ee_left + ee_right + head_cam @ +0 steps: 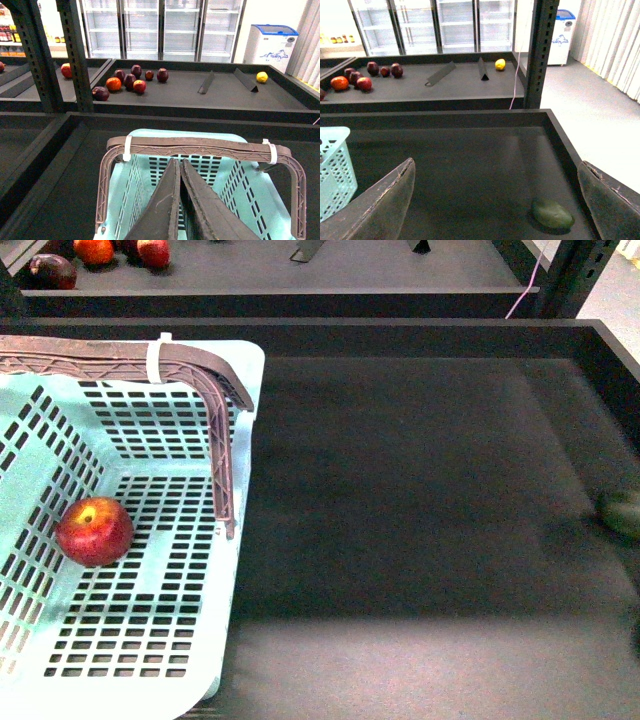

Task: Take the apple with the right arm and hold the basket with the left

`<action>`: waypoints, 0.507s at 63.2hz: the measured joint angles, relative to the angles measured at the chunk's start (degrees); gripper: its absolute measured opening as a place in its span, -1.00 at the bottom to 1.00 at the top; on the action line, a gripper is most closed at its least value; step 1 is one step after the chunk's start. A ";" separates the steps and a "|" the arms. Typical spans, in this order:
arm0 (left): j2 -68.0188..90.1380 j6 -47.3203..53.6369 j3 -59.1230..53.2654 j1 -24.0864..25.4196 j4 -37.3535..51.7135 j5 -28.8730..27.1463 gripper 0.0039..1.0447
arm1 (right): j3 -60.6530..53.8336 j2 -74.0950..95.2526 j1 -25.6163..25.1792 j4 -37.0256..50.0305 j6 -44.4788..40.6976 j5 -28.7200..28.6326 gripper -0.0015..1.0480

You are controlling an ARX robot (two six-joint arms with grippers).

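The red apple (94, 531) with a yellowish stem patch lies on the slotted floor of the mint-blue basket (150, 680) at the left of the front view. The basket's brown latticed handle (215, 390) with a white zip tie arches over its far rim. In the left wrist view my left gripper (178, 162) is shut, its tips just short of the basket handle (200, 146), holding nothing. My right gripper (496, 175) is open over the dark tray floor, with nothing between its fingers; the basket's corner (335, 170) shows beside it. Neither arm shows in the front view.
A dull green fruit (551, 215) lies near the tray's right wall (612, 360), also at the front view's right edge as the green fruit (622, 512). A farther tray holds red and orange fruits (127, 81), a yellow fruit (261, 77) and two dividers. A shelf post (540, 50) stands behind.
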 joint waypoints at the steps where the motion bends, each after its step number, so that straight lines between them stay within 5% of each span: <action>1: 0.00 0.00 0.00 0.00 0.00 0.00 -0.94 | 0.00 0.00 0.00 0.00 0.00 0.00 0.83; 7: 0.00 0.00 0.00 0.00 0.00 0.00 -0.64 | 0.00 0.00 0.00 0.00 0.00 0.00 0.83; 23: 0.00 0.00 0.00 0.00 0.00 0.00 0.75 | 0.00 0.00 0.00 0.00 0.00 0.00 0.83; 26: 0.00 0.00 0.00 0.00 0.00 0.00 0.90 | 0.00 0.00 0.00 0.00 0.00 0.00 0.83; 32: 0.00 0.11 0.00 0.00 0.00 0.00 0.87 | 0.00 0.00 0.00 0.00 0.00 0.00 0.83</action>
